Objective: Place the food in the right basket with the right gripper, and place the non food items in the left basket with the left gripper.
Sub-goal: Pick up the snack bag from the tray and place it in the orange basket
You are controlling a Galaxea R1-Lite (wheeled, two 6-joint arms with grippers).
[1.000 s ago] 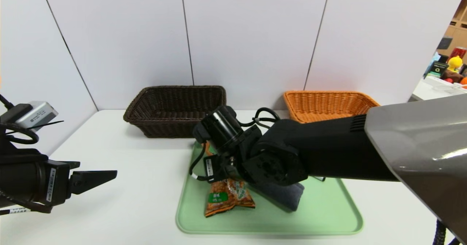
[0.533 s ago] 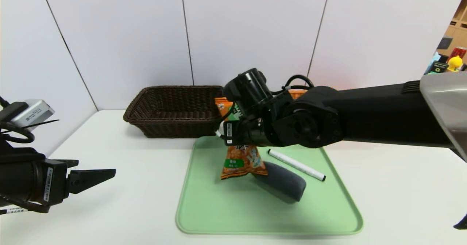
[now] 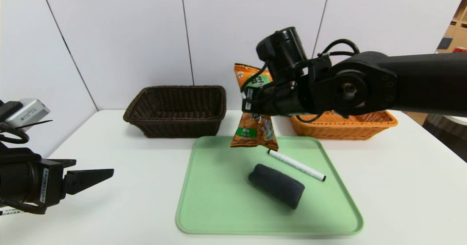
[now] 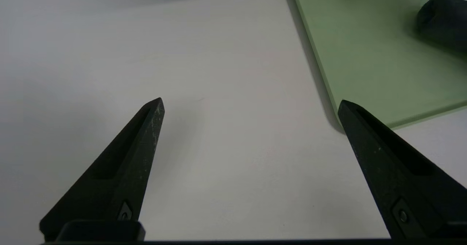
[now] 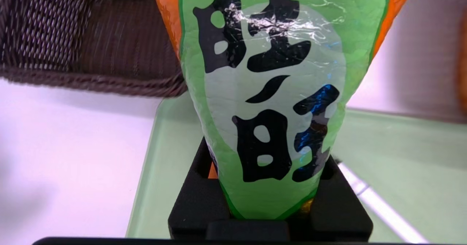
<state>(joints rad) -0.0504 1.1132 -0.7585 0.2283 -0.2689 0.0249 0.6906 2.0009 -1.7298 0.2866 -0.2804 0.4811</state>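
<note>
Head view shows the right gripper clamped shut on the middle of the orange snack bag, which hangs in the air above the far edge of the green tray, between the dark brown basket and the orange basket. On the tray lie the rolled grey cloth and, just beside it, the white marker. The left gripper hovers over the white table to the left of the tray, well apart from the baskets, with its jaws spread wide and nothing between them.
</note>
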